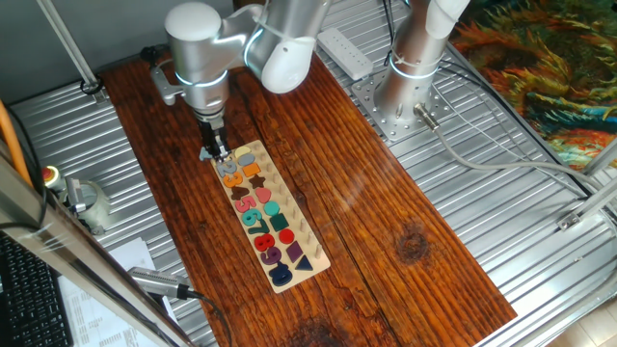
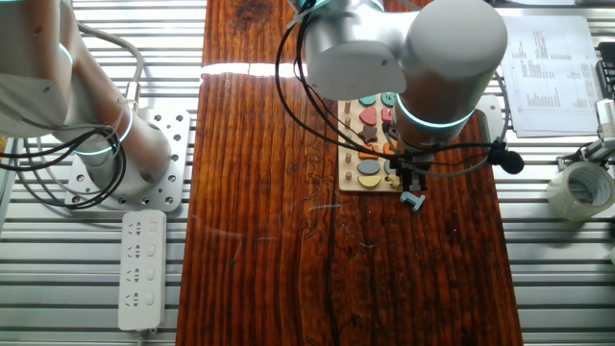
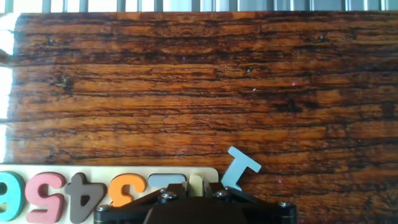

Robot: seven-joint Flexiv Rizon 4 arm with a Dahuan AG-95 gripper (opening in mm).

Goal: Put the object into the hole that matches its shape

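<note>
My gripper (image 3: pixel 194 188) is shut on the object (image 3: pixel 195 181), a small flat cream piece that shows upright between the two fingers in the hand view. It hangs over the near end of the pale wooden board (image 3: pixel 93 170), beside a grey-blue numeral (image 3: pixel 163 182). The hole is hidden under the piece and the fingers. In one fixed view the gripper (image 1: pixel 221 154) stands at the board's (image 1: pixel 301 238) far end. In the other fixed view the gripper (image 2: pixel 404 179) is at the board's (image 2: pixel 345 179) near corner.
A loose light-blue piece (image 3: pixel 240 168) lies on the dark wooden table just past the board's end, next to my fingers; it also shows in the other fixed view (image 2: pixel 413 200). Coloured numerals and shapes fill the board. A tape roll (image 2: pixel 580 189) sits off the table.
</note>
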